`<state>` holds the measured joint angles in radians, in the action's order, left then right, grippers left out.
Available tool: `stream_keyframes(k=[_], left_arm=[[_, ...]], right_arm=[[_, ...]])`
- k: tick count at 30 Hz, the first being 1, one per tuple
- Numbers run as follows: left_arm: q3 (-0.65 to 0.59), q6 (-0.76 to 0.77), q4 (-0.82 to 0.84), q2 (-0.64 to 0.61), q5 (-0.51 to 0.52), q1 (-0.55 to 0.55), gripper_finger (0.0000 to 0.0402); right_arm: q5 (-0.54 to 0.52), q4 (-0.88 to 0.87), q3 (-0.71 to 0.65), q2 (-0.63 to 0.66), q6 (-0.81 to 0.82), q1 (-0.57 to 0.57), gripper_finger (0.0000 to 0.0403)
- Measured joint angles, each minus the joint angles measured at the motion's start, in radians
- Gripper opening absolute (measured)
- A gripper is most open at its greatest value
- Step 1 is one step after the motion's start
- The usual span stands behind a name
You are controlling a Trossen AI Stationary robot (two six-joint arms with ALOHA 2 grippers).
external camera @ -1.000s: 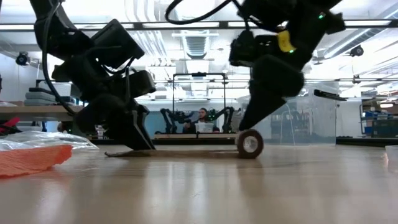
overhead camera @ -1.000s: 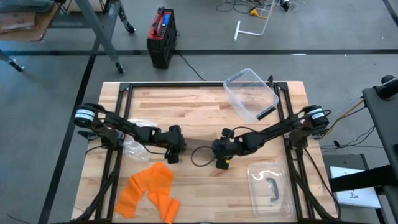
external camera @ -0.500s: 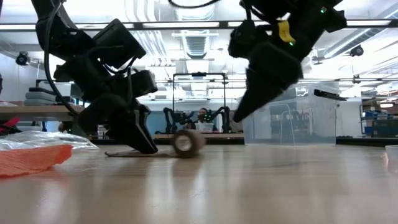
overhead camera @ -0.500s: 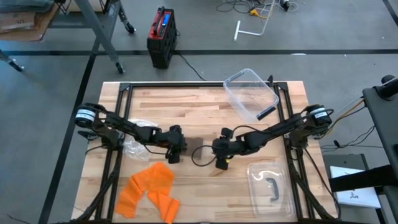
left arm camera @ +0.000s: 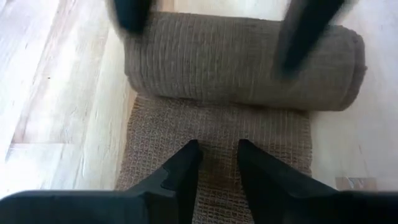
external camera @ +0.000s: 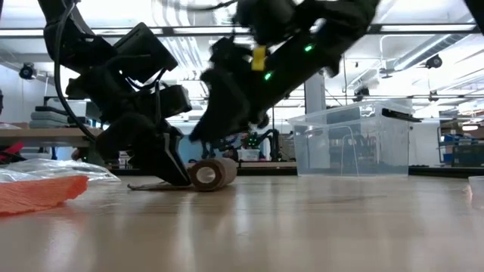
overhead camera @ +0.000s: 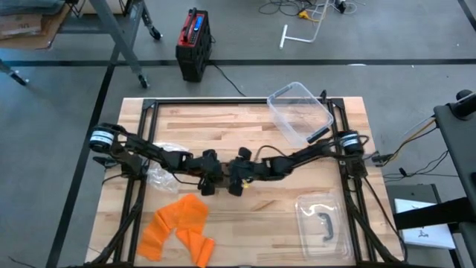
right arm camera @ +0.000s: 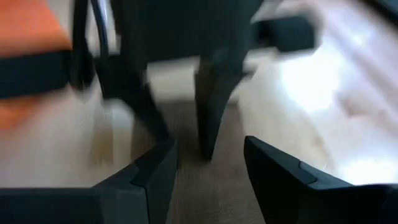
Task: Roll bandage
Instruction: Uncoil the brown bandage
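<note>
A brown bandage roll [left arm camera: 242, 62] lies on its side at mid-table [external camera: 212, 174]. Its unrolled tail [left arm camera: 214, 124] runs flat along the wood toward the table's left. My left gripper [left arm camera: 217, 155] stands on that tail right beside the roll, its fingers a narrow gap apart [overhead camera: 212, 184]. My right gripper [right arm camera: 208, 168] is open and comes in from the table's right [overhead camera: 235, 181]. Its two fingers [left arm camera: 305, 31] stand over the roll's far side, a wide gap between them. My left gripper sets both fingertips [left arm camera: 186, 165] down on the flat tail [left arm camera: 217, 134], just short of the roll, slanting down from the table's left. The tail lies in one layer on the table under them. My right gripper's fingers overlap the roll's top in the left wrist view; whether they touch it, I cannot tell.
A clear plastic box [overhead camera: 300, 112] stands at the far right, and its lid [overhead camera: 321, 223] lies near the right front. Orange bandages [overhead camera: 178, 227] and a clear bag [overhead camera: 160, 177] lie at the front left, close to my left arm.
The roll has rolled along its tail toward the table's left, taking up the strip, and now lies against my left gripper's fingers. My right gripper has followed it leftward and tipped up nearer to level, ending above the roll.
</note>
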<state>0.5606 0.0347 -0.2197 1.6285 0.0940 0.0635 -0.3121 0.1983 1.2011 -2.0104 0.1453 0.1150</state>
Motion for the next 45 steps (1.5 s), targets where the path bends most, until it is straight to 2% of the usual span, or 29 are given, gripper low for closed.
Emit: stream_keyframes(k=[6,16,24,29,35,41,45], left_arm=[[-0.008,0.001,0.01,-0.004,0.0,0.0,0.0102],[-0.013,0.001,0.013,-0.006,0.001,0.0,0.0108],[-0.012,0.001,0.017,-0.006,0.001,0.0,0.0109],[-0.013,0.001,0.017,-0.007,0.001,0.0,0.0105],[-0.013,0.001,0.014,-0.008,0.001,0.0,0.0113],[-0.013,0.001,0.014,-0.008,0.001,0.0,0.0114],[-0.013,0.001,0.016,-0.008,0.001,0.0,0.011]], right_arm=[[0.005,-0.239,0.068,-0.021,-0.002,0.001,0.0183],[0.054,-0.524,0.013,0.113,0.053,0.018,0.0183],[0.06,-0.466,0.025,0.149,0.048,0.023,0.0183],[0.054,-0.257,0.028,0.133,0.02,0.016,0.0183],[0.05,-0.051,0.058,0.016,-0.001,-0.023,0.0183],[0.052,-0.175,0.147,-0.099,-0.001,-0.047,0.0183],[0.057,-0.29,0.176,-0.107,0.003,-0.046,0.0183]])
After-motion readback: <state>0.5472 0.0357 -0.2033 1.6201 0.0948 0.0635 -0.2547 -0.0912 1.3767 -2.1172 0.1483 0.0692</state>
